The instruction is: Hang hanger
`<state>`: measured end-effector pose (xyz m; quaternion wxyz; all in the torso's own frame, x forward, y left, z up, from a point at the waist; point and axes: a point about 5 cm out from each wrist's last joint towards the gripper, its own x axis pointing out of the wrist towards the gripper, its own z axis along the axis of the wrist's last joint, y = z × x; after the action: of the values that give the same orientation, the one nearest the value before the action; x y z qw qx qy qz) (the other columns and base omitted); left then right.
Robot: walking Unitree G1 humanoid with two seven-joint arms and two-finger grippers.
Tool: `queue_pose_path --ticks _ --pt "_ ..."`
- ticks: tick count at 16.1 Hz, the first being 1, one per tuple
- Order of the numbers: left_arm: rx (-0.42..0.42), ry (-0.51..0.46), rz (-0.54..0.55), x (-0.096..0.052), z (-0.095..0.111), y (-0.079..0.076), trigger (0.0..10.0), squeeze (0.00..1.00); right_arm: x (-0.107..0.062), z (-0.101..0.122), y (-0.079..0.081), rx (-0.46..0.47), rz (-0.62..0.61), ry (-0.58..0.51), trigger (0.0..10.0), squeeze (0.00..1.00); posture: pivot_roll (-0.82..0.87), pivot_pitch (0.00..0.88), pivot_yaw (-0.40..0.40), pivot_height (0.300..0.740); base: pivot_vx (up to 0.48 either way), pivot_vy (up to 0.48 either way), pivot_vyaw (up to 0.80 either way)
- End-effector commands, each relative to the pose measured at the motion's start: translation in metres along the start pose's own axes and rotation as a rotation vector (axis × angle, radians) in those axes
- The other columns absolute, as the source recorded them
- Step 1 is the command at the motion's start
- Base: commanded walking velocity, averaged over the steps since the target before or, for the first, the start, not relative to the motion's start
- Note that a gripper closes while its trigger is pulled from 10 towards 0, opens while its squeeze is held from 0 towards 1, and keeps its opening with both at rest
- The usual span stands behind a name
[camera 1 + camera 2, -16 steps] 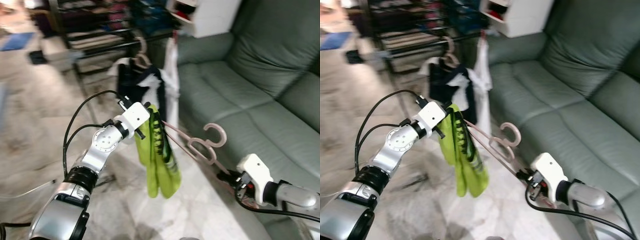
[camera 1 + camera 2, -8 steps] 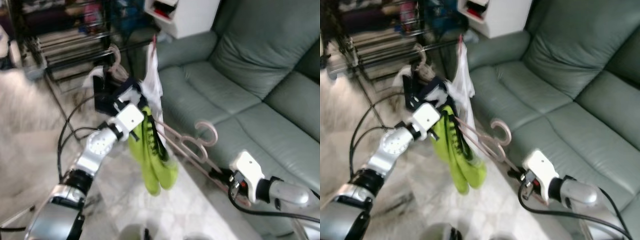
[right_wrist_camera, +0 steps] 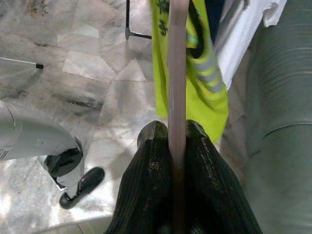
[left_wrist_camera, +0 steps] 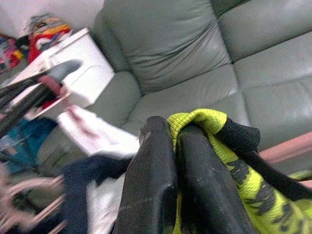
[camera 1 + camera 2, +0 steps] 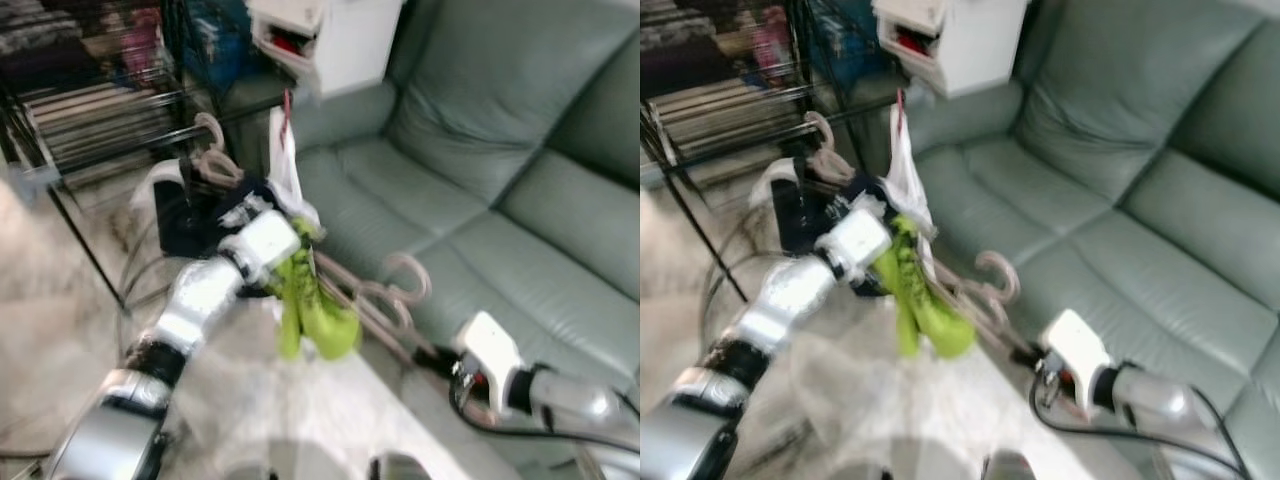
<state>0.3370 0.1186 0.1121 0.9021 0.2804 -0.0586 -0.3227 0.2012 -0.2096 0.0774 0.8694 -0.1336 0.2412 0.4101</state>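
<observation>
Grey-green sofa (image 5: 500, 170) cushions and pale marble floor (image 3: 73, 73) frame the work, with a dark clothes rack (image 5: 90, 150) at the back. Left claw (image 4: 170, 170) is pinched shut on the yellow-green garment (image 5: 310, 300) where it drapes over the pink hanger (image 5: 385, 300), probably so the cloth cannot slide off. Right claw (image 3: 173, 156) is clamped on the hanger's other end, its bar running out between the fingers; held from both ends, the hanger stays level with its hook (image 5: 410, 275) up. It hangs in the air between the arms, near the rack's rail, where other clothes (image 5: 200, 205) already hang. Through the blur, the hook seems not yet on it.
</observation>
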Motion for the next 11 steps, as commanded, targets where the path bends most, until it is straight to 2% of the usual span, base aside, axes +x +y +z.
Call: queue_pose_path --ticks 1,5,6,7,8,9,11 --pt "0.031 -0.063 -0.006 0.007 0.014 -0.003 10.0 0.0 -0.001 0.005 -0.003 -0.031 -0.001 -0.001 10.0 0.0 -0.09 0.019 0.01 0.74 0.0 0.0 0.0" --pt "0.096 -0.059 -0.049 0.005 0.013 -0.014 10.0 0.0 0.0 0.002 -0.002 -0.038 0.002 0.018 10.0 0.0 -0.08 0.016 0.006 0.74 0.0 0.0 0.0" --pt "0.135 -0.05 -0.057 0.004 0.011 -0.016 10.0 0.0 0.0 0.0 -0.002 -0.04 0.001 0.029 10.0 0.0 -0.08 0.017 0.006 0.74 0.0 0.0 0.0" --pt "0.204 -0.025 -0.111 0.0 0.006 -0.02 10.0 0.0 -0.002 -0.004 -0.002 -0.037 -0.001 0.056 10.0 0.0 -0.08 0.017 0.008 0.74 0.0 0.0 0.0" --pt "0.208 -0.019 -0.125 -0.002 0.004 -0.02 10.0 0.0 -0.003 -0.005 -0.002 -0.04 0.0 0.065 10.0 0.0 -0.08 0.017 0.008 0.74 0.0 0.0 0.0" --pt "0.251 -0.011 -0.171 -0.008 0.0 -0.02 10.0 0.0 -0.007 -0.008 -0.003 -0.04 0.008 0.088 10.0 0.0 -0.08 0.019 0.009 0.74 0.0 0.0 0.0" --pt "0.334 0.025 -0.183 -0.013 -0.008 -0.015 10.0 0.0 -0.014 -0.01 -0.006 -0.041 0.018 0.115 10.0 0.0 -0.07 0.026 0.01 0.74 0.0 0.0 0.0"
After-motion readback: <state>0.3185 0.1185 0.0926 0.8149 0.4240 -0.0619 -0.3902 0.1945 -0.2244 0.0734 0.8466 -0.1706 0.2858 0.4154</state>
